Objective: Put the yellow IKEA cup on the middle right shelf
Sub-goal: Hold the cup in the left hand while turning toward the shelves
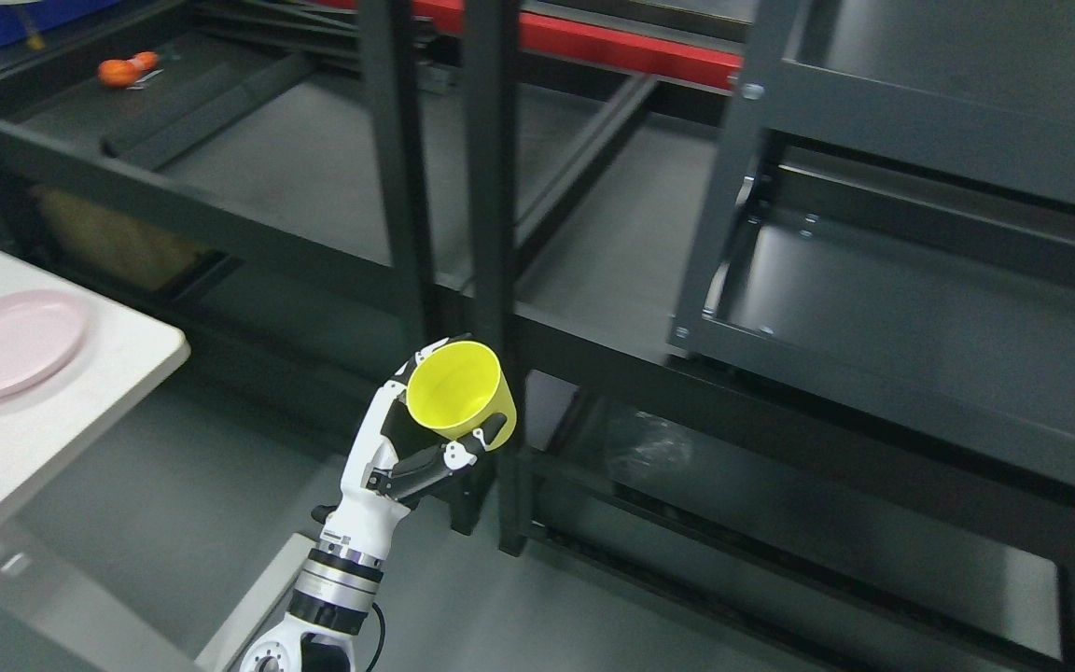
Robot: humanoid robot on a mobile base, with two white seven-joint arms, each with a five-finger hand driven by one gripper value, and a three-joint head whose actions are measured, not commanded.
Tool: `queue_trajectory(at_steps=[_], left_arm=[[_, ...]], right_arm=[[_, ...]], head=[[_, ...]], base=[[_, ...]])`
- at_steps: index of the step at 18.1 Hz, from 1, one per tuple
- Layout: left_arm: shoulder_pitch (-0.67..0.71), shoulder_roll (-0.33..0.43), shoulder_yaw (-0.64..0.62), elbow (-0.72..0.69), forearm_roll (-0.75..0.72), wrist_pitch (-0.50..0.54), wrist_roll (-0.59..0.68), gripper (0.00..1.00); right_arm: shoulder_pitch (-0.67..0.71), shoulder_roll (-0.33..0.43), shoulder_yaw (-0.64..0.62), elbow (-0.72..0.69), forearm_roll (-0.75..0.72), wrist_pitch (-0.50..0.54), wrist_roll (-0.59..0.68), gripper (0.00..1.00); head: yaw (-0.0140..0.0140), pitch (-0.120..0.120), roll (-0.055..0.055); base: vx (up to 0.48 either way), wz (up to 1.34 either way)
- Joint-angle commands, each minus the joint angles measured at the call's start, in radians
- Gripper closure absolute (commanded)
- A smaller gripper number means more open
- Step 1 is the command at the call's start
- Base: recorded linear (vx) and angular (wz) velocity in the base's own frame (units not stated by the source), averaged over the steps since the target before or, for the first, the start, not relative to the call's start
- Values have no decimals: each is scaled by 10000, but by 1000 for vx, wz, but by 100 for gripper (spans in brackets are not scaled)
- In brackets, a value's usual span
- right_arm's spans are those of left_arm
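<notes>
The scene is dim overall, the dark metal shelving (873, 308) swallowing detail in its lower bays. Soft overhead light leaves a pale sheen on the grey shelf boards. The bright yellow plastic cup (460, 390) looks saturated. The right shelf upright is crisp, and the white table (52, 411) nearly overexposed.
</notes>
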Motion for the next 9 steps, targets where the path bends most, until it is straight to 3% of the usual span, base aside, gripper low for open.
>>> queue_trajectory(at_steps=[1, 9], left_arm=[[-53, 174, -109, -52, 10, 27, 4, 94], [-161, 174, -109, -52, 10, 43, 4, 95]], right_arm=[[137, -174, 169, 0, -245, 3, 4, 1], [137, -174, 169, 0, -245, 3, 4, 1]], head=[[0, 0, 0], [0, -5, 0]], base=[[-236, -1035], [-166, -883]])
